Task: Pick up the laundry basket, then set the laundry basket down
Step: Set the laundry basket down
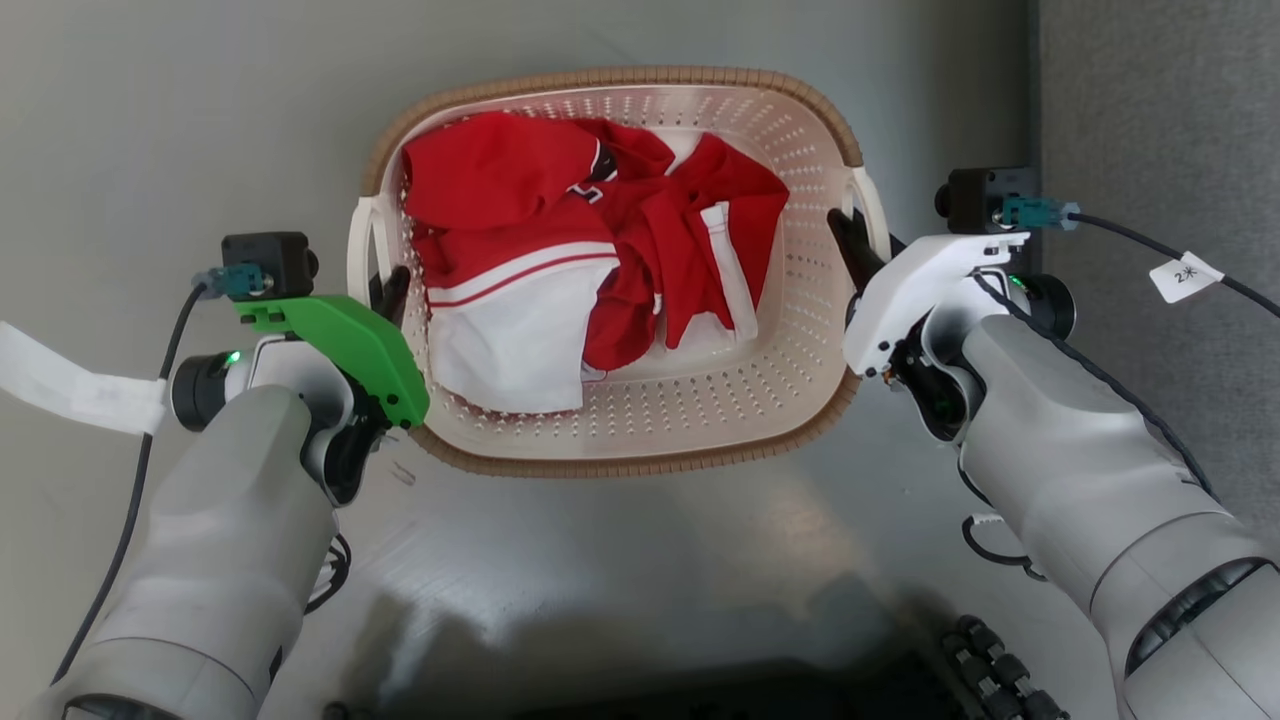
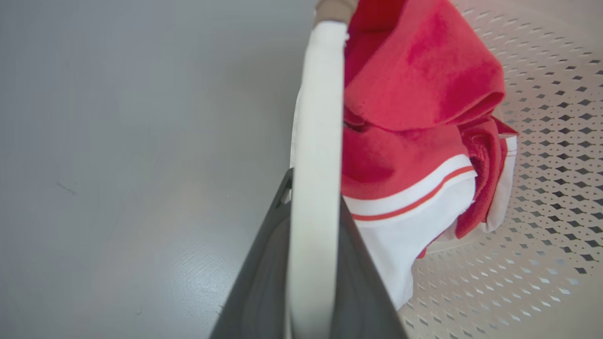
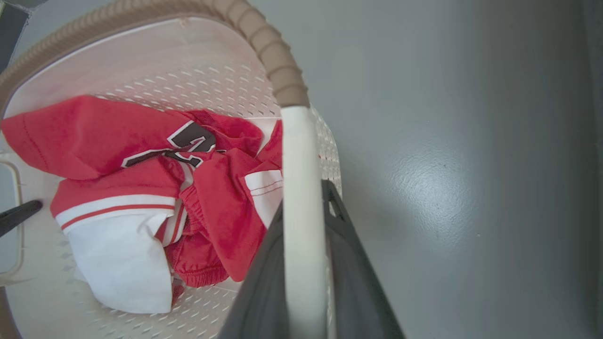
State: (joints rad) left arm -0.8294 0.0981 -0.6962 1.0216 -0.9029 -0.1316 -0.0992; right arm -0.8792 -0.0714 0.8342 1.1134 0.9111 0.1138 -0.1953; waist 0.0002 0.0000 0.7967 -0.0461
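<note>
Head view looks down on the laundry basket (image 1: 640, 420); close wrist views share its inside

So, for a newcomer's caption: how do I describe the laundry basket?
Over the grey floor, between the left gripper and right gripper, is the laundry basket. It is cream, perforated, brown-rimmed, and alone holds red clothes.

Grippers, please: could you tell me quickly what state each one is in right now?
Left gripper: shut on the left handle of the laundry basket.
Right gripper: shut on the right handle of the basket.
</note>
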